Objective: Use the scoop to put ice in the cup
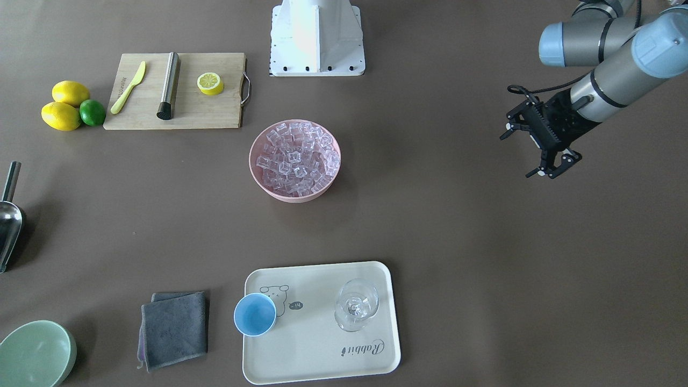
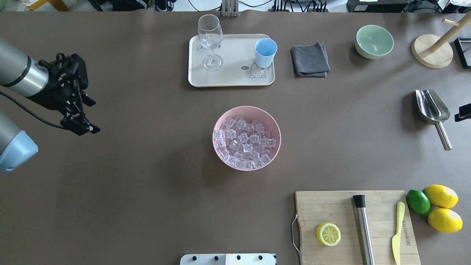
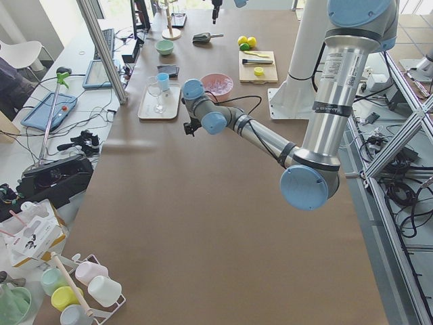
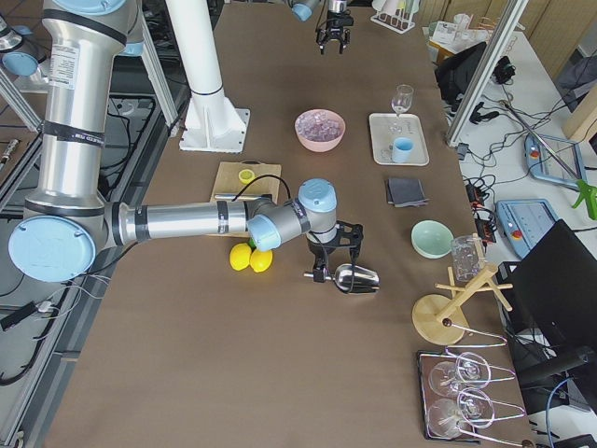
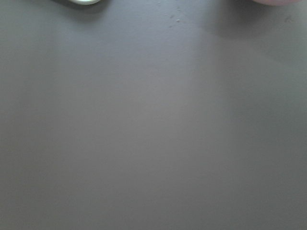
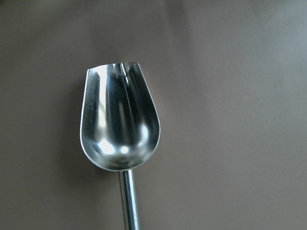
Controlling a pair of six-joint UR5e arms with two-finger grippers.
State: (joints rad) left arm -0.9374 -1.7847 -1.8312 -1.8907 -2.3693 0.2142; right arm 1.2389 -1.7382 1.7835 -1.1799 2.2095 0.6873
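Observation:
The ice (image 2: 244, 141) is a heap of clear cubes in a pink bowl (image 2: 220, 117) at the table's middle. The light-blue cup (image 2: 265, 52) stands upright and empty on a cream tray (image 2: 228, 79). The steel scoop (image 2: 432, 106) lies on the table at the robot's far right and fills the right wrist view (image 6: 120, 124), empty. My right gripper (image 4: 333, 259) hovers over the scoop's handle; it is open. Only a black sliver of it shows in the overhead view (image 2: 464, 111). My left gripper (image 2: 79, 114) is open and empty, far left of the bowl.
A wine glass (image 2: 210, 40) shares the tray. A grey cloth (image 2: 310, 59), a pale-green bowl (image 2: 374, 41) and a wooden stand (image 2: 432, 51) lie beyond the scoop. A cutting board (image 2: 349, 221) holds a lemon half, a steel cylinder and a yellow knife, with lemons (image 2: 441, 208) and a lime beside it.

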